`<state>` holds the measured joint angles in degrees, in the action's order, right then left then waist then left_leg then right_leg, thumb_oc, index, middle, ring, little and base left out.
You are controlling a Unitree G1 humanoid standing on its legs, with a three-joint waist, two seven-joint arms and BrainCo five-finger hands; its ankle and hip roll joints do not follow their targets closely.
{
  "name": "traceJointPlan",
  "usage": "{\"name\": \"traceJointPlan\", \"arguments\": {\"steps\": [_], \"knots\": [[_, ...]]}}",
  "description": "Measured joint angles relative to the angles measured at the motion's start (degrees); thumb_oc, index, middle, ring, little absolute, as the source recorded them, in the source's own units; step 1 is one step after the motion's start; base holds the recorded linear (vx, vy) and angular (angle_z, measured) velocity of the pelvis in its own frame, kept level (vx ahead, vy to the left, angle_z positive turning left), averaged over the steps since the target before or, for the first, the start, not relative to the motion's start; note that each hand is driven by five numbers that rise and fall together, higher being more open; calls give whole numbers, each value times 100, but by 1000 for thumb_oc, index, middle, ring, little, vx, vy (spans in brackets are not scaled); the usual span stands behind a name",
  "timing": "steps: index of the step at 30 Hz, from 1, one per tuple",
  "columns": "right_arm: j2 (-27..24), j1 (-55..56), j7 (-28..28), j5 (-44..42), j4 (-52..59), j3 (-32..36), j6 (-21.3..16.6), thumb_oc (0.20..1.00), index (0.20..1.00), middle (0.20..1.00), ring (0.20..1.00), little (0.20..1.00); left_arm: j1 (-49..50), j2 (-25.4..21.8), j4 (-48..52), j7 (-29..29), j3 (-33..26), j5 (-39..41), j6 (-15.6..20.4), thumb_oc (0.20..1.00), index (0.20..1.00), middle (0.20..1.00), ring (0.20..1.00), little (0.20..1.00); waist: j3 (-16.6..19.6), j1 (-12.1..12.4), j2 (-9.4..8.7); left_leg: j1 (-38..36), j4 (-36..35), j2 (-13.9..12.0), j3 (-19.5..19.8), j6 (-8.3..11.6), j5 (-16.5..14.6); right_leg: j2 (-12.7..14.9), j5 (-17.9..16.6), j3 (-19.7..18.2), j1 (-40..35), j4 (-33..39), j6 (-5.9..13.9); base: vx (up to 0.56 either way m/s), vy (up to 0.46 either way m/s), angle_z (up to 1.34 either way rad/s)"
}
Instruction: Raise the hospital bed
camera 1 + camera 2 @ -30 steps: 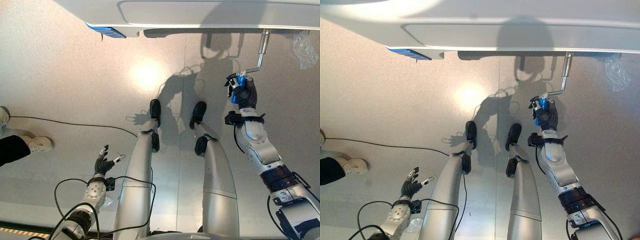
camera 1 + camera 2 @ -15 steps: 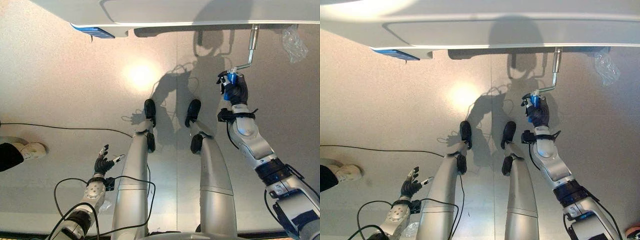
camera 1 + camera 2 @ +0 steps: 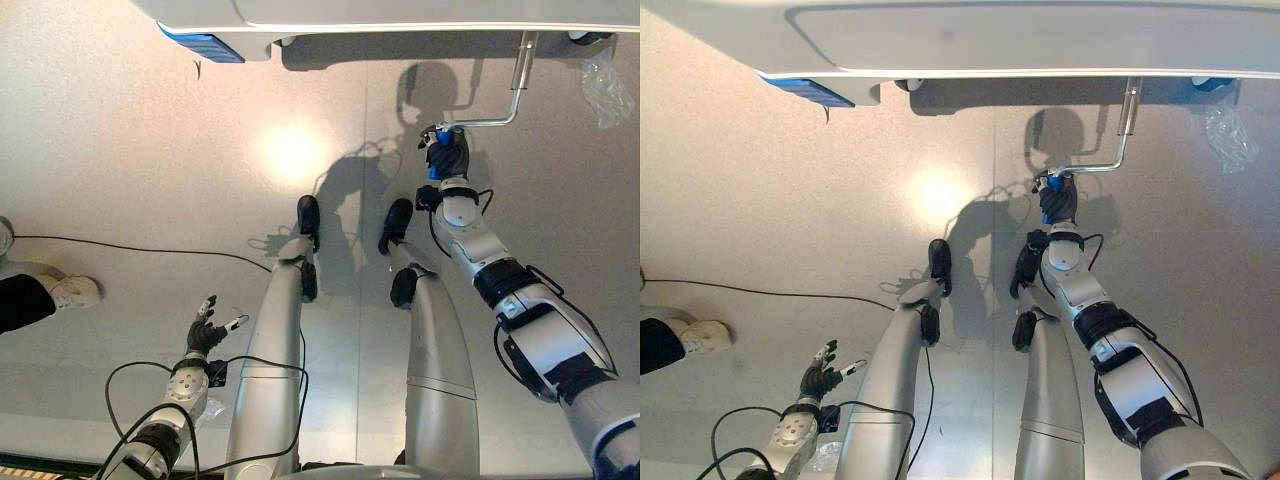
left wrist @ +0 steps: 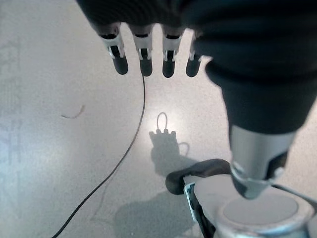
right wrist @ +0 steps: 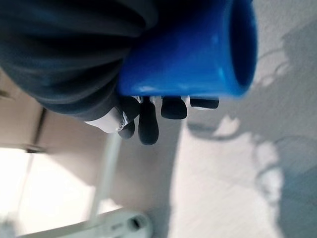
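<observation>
The hospital bed's white foot end (image 3: 400, 12) runs along the far edge of the scene. A silver crank (image 3: 515, 95) hangs down from it at the right and bends sideways toward a blue handle (image 5: 188, 54). My right hand (image 3: 447, 158) is shut on that blue handle (image 3: 436, 165), its fingers (image 5: 148, 119) curled round it and the arm stretched far forward. Low at the near left, my left hand (image 3: 205, 332) hangs open over the floor, its fingers (image 4: 143, 54) straight and holding nothing.
A blue panel (image 3: 205, 45) sits under the bed's left corner. A clear plastic bag (image 3: 605, 85) lies on the floor at the far right below the bed. A person's shoe and dark trouser leg (image 3: 70, 290) stand at the left edge.
The right hand has swung the blue handle leftward round the crank's shaft, so the crank arm now lies level. The left hand has stayed put. The camera has shifted a little.
</observation>
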<state>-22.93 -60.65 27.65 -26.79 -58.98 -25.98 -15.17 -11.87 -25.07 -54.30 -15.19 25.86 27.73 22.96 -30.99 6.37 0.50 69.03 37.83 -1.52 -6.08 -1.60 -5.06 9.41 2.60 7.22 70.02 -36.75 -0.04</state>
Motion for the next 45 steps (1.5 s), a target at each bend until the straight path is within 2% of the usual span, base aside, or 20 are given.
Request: {"name": "traceJointPlan", "arguments": {"steps": [4, 9, 16, 20, 26, 30, 38, 43, 44, 45], "knots": [[-35, -250, -184, -102, -585, -75, 4, 200, 200, 200, 200, 200, -2, 31, -11, 52, 1, -2, -6, 1000, 1000, 1000, 1000, 1000, 23, 91, 63, 22, -9, -8, 38, 32, 32, -9, 2, 34, 16, -13, -32, 2, 5, 1], [-182, -818, -411, -120, -1914, -151, 36, 200, 200, 200, 200, 200, -83, 164, 135, 129, 10, -164, -17, 1000, 1000, 1000, 1000, 1000, 127, 230, 354, 111, -16, 40, 160, 78, 107, 41, 27, 138, 79, -93, -75, 12, 3, 10], [-696, -1035, -671, -42, -2662, -144, 203, 200, 200, 200, 200, 200, -69, 323, 403, 171, 61, -455, -122, 1000, 1000, 1000, 1000, 1000, 407, 470, 812, 252, -28, 133, 261, 91, 185, 112, 83, 170, 246, -234, -81, 9, -8, 7], [-747, -1042, -726, -36, -2655, -68, 273, 200, 200, 200, 200, 200, -70, 340, 487, 173, 70, -459, -126, 1000, 1000, 1000, 1000, 1000, 412, 454, 821, 261, -25, 156, 268, 95, 194, 135, 109, 171, 272, -290, -98, 6, -15, 4], [-1411, -682, -669, -155, -2518, 635, 302, 200, 200, 200, 200, 200, -72, 327, 660, 185, 149, -455, -140, 1000, 1000, 1000, 1000, 1000, 405, 528, 820, 309, 6, 198, 229, 75, 199, 177, 117, 132, 360, -334, -84, 1, -14, 2], [-1603, -669, -626, -261, -2514, 827, 290, 200, 200, 200, 200, 200, -64, 225, 760, 181, 150, -450, -137, 1000, 1000, 1000, 1000, 1000, 356, 420, 799, 305, 7, 197, 166, 47, 199, 177, 90, 72, 389, -338, -29, 0, -35, -3], [-1894, -667, -622, -185, -2420, 809, 227, 200, 200, 200, 200, 200, -64, -27, 1037, 181, 149, -441, -148, 1000, 1000, 1000, 1000, 1000, 156, 345, 615, 260, 28, 177, 16, -1, 183, 168, 69, -68, 416, -333, 4, 0, -55, -3], [-2008, -662, -594, -163, -2385, 840, 214, 200, 200, 200, 200, 200, -63, -73, 1087, 164, 152, -437, -144, 1000, 1000, 1000, 1000, 1000, 131, 259, 578, 268, -7, 214, -17, -44, 195, 174, 28, -135, 413, -264, 70, 6, -49, 1], [-2014, -641, -588, -164, -2340, 846, 205, 200, 200, 200, 200, 200, -63, -86, 1084, 163, 151, -434, -145, 1000, 1000, 1000, 1000, 1000, 125, 251, 569, 269, -16, 218, -19, -52, 199, 170, 19, -142, 411, -244, 79, 9, -34, -3], [-2024, -427, -499, -186, -1841, 1013, 177, 200, 200, 200, 200, 200, -61, -94, 1059, 132, 104, -392, -132, 1000, 1000, 1000, 1000, 1000, 95, 185, 519, 274, -38, 219, -28, -58, 196, 156, -2, -159, 409, -192, 98, 6, -18, -4]]}}
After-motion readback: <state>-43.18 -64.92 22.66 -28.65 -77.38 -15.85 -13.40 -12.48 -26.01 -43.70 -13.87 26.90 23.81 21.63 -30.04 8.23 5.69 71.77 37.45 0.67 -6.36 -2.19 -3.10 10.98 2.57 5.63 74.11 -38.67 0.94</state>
